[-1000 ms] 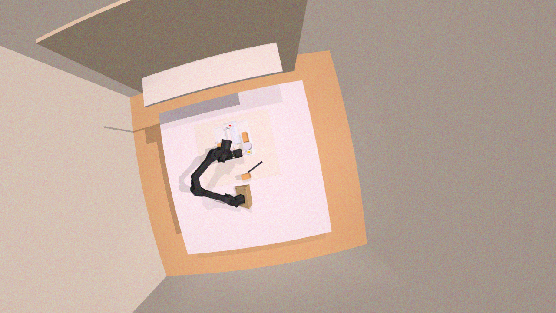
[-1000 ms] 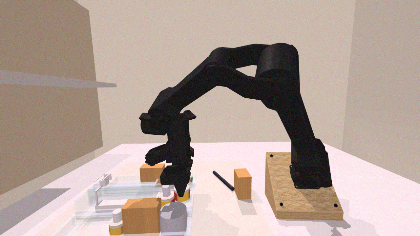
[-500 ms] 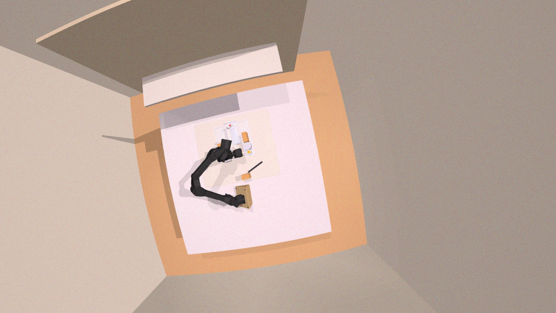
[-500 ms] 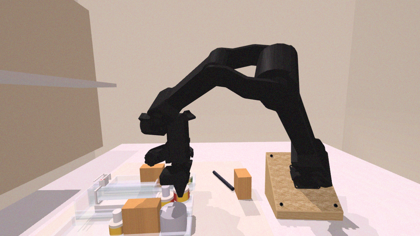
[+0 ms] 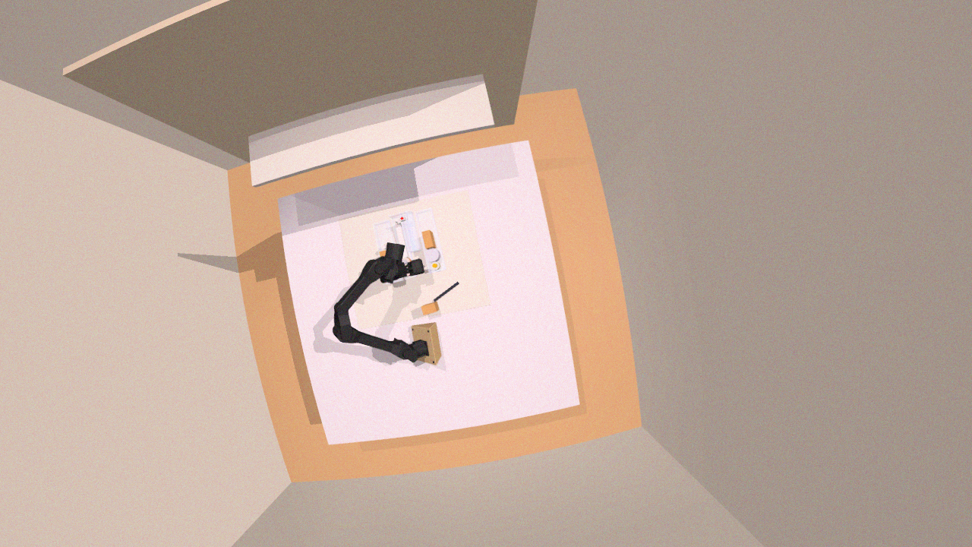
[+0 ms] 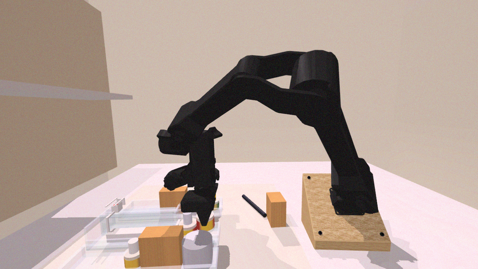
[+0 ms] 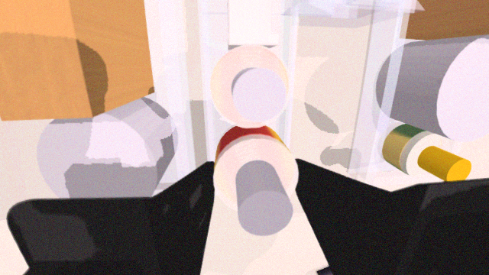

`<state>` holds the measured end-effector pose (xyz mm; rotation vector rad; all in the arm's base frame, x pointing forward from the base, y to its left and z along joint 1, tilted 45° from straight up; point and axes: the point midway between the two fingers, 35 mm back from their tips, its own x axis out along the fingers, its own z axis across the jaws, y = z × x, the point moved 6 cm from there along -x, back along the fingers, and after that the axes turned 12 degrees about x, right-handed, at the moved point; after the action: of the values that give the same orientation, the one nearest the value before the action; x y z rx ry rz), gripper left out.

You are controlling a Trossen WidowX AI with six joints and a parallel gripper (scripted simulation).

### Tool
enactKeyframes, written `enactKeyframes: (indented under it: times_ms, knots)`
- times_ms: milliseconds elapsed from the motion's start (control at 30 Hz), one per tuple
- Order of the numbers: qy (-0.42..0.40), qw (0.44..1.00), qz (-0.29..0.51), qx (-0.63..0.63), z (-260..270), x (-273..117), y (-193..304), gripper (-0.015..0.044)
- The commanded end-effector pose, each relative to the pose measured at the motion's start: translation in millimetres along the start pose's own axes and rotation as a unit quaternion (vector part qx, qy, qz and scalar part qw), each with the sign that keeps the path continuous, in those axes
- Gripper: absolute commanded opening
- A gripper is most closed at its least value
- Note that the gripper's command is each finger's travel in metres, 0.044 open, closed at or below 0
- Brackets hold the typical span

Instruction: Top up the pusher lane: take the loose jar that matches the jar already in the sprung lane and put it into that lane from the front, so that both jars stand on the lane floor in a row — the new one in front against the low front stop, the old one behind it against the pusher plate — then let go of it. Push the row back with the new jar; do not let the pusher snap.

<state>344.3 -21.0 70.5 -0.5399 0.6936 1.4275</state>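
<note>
My gripper [image 5: 413, 267] [image 6: 204, 222] [image 7: 253, 167] is shut on a white-capped jar with a red and yellow label. The held jar [image 6: 210, 224] [image 7: 227, 172] is upright at the lane's front end. The jar in the lane [image 6: 188, 219] [image 7: 221, 89] has the same pale cap and stands directly behind it. The held jar looks slightly higher in the side view. The jars look touching or nearly so. The white pusher [image 7: 253, 23] is right behind the rear jar, between the clear lane walls [image 7: 291, 72]. The held jar's base and the low front stop are hidden.
A grey cylinder [image 6: 197, 250] [image 7: 107, 153] and an orange block [image 6: 160, 247] [image 7: 34, 72] stand left of the lane. Right of it are another grey cylinder [image 7: 416, 84] and a yellow-capped jar [image 5: 434, 266] [image 7: 443, 164]. A black rod [image 5: 446, 292] [image 6: 254, 205] lies near another block [image 6: 276, 210].
</note>
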Motion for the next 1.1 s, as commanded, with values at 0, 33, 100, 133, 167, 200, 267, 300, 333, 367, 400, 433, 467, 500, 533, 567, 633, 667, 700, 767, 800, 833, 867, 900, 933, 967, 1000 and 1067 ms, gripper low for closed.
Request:
enactKeyframes:
  times_ms: [0, 33, 100, 133, 167, 200, 267, 300, 333, 367, 400, 433, 467, 500, 533, 567, 633, 667, 700, 767, 800, 833, 867, 900, 933, 967, 1000, 1067]
  knots:
    - [-0.006, 1.0, -0.004, -0.003, 2.4, 2.7, -2.2, 0.0]
    - [-0.006, 1.0, -0.004, -0.003, 2.4, 3.0, -2.2, 0.0]
    - [-0.006, 1.0, -0.004, -0.003, 2.4, 3.7, -2.2, 0.0]
    - [-0.006, 1.0, -0.004, -0.003, 2.4, 4.1, -2.2, 0.0]
    - [-0.006, 1.0, -0.004, -0.003, 2.4, 4.4, -2.2, 0.0]
    - [-0.006, 1.0, -0.004, -0.003, 2.4, 4.8, -2.2, 0.0]
    - [-0.006, 1.0, -0.004, -0.003, 2.4, 5.5, -2.1, 0.0]
    - [-0.006, 1.0, -0.004, -0.003, 2.4, 5.8, -2.0, 0.0]
    - [-0.006, 1.0, -0.004, -0.003, 2.4, 6.2, -2.0, 0.0]
    - [-0.006, 1.0, -0.004, -0.003, 2.4, 6.5, -1.9, 0.0]
    - [-0.006, 1.0, -0.004, -0.003, 2.4, 6.9, -1.8, 0.0]
    - [-0.006, 1.0, -0.004, -0.003, 2.3, 7.2, -1.8, 0.0]
    - [-0.006, 1.0, -0.004, -0.003, 2.3, 7.5, -1.7, 0.0]
    - [-0.006, 1.0, -0.004, -0.003, 2.3, 7.9, -1.6, 0.0]
    - [-0.006, 1.0, -0.004, -0.003, 2.3, 8.2, -1.6, 0.0]
    - [-0.006, 1.0, -0.004, -0.003, 2.3, 8.6, -1.5, 0.0]
    - [-0.006, 1.0, -0.004, -0.003, 2.3, 9.3, -1.4, 0.0]
    - [-0.006, 1.0, -0.004, -0.003, 2.3, 9.6, -1.3, 0.0]
    - [-0.006, 1.0, -0.004, -0.003, 2.3, 9.9, -1.2, 0.0]
    - [-0.006, 1.0, -0.004, -0.003, 2.3, 10.6, -1.1, 0.0]
    - [-0.006, 1.0, -0.004, -0.003, 2.3, 11.0, -1.0, 0.0]
    - [-0.006, 1.0, -0.004, -0.003, 2.2, 11.3, -0.9, 0.0]
    - [-0.006, 1.0, -0.004, -0.003, 2.2, 11.7, -0.9, 0.0]
    - [-0.006, 1.0, -0.004, -0.003, 2.2, 12.0, -0.8, 0.0]
    - [-0.006, 1.0, -0.004, -0.003, 2.2, 12.3, -0.7, 0.0]
    - [-0.006, 1.0, -0.004, -0.003, 2.2, 12.7, -0.7, 0.0]
    - [-0.006, 1.0, -0.004, -0.003, 2.2, 13.0, -0.6, 0.0]
    - [-0.006, 1.0, -0.004, -0.003, 2.2, 13.7, -0.4, 0.0]
